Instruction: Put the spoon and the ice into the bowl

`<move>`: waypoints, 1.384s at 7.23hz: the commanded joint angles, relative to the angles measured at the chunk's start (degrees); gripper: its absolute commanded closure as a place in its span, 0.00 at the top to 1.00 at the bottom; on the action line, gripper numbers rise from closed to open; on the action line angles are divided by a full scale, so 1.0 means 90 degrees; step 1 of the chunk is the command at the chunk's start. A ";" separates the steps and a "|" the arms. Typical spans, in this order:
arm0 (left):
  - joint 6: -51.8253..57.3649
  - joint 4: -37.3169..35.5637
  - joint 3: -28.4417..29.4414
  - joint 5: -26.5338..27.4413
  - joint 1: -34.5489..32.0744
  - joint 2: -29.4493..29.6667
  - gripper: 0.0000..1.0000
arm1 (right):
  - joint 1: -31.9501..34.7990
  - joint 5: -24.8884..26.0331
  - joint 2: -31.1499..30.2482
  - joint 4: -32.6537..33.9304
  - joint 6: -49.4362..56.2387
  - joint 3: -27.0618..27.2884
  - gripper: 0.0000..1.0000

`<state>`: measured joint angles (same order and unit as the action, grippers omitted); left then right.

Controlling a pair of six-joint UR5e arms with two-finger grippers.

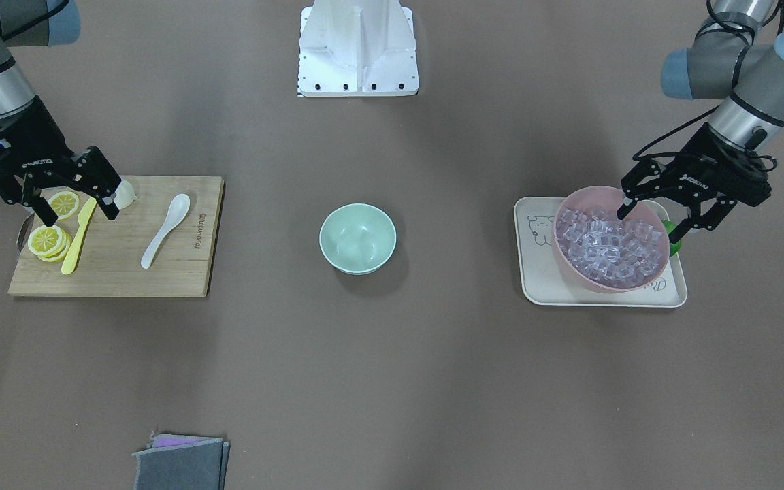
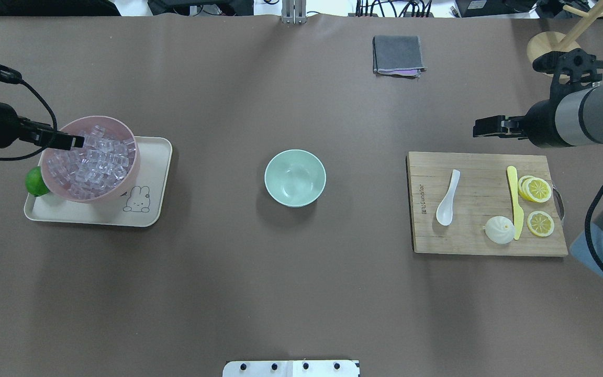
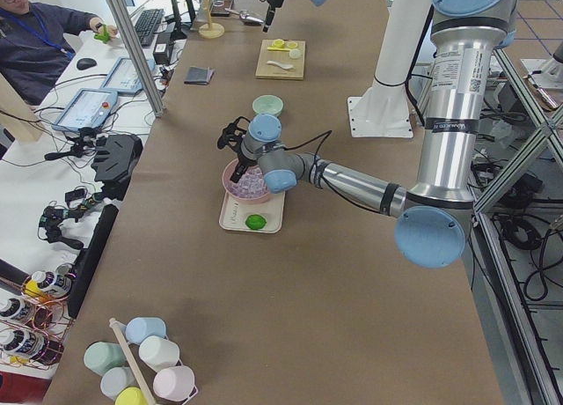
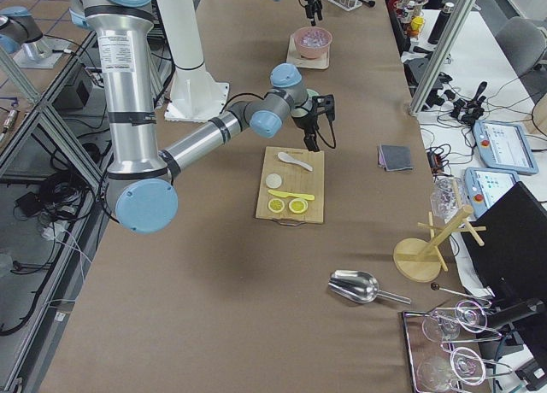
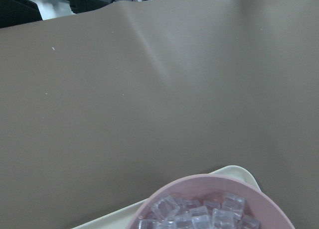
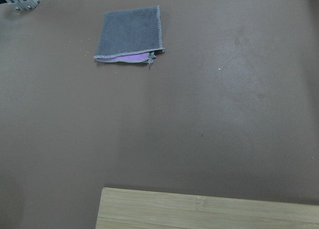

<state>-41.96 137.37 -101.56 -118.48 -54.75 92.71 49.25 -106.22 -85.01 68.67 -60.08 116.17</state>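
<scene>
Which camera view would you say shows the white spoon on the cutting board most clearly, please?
The overhead exterior view: the spoon lies unobstructed on the cutting board, scoop and handle both plain. The front-facing view is nearly as good; exterior right shows it small, exterior left as a speck; neither wrist view shows it.

A wooden cutting board (image 2: 479, 241) carries a yellow plastic knife (image 2: 514, 201), stacked lemon slices (image 2: 536, 189), a single slice (image 2: 540, 223) and a white bun (image 2: 499, 230) just beside the knife. Well apart, a cream tray (image 2: 155, 157) holds a pink bowl (image 2: 105, 119) with a lime (image 2: 34, 181) against it. A folded grey cloth (image 2: 397, 54) lies alone.
</scene>
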 commanded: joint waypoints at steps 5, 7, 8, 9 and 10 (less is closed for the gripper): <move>-0.0748 -0.0487 -0.0190 0.1358 0.0946 -0.0223 0.97 | -0.0570 0.0659 0.0071 0.0104 -0.0376 0.0051 1.00; -0.0728 -0.0498 -0.0180 0.1367 0.1170 -0.0223 0.97 | -0.0570 0.0669 0.0071 0.0095 -0.0376 0.0041 1.00; -0.0699 -0.0498 -0.0199 0.1367 0.1248 -0.0262 0.92 | -0.0580 0.0698 0.0071 0.0094 -0.0376 0.0041 1.00; -0.0670 -0.0498 -0.0190 0.1367 0.1249 -0.0291 0.92 | -0.0590 0.0718 0.0071 0.0085 -0.0376 0.0041 1.00; -0.0660 -0.0498 -0.0170 0.1367 0.1249 -0.0292 0.90 | -0.0590 0.0728 0.0071 0.0085 -0.0376 0.0041 1.00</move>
<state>-48.09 132.90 -103.24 -106.17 -43.64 90.21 43.99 -99.83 -84.37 69.47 -63.46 116.55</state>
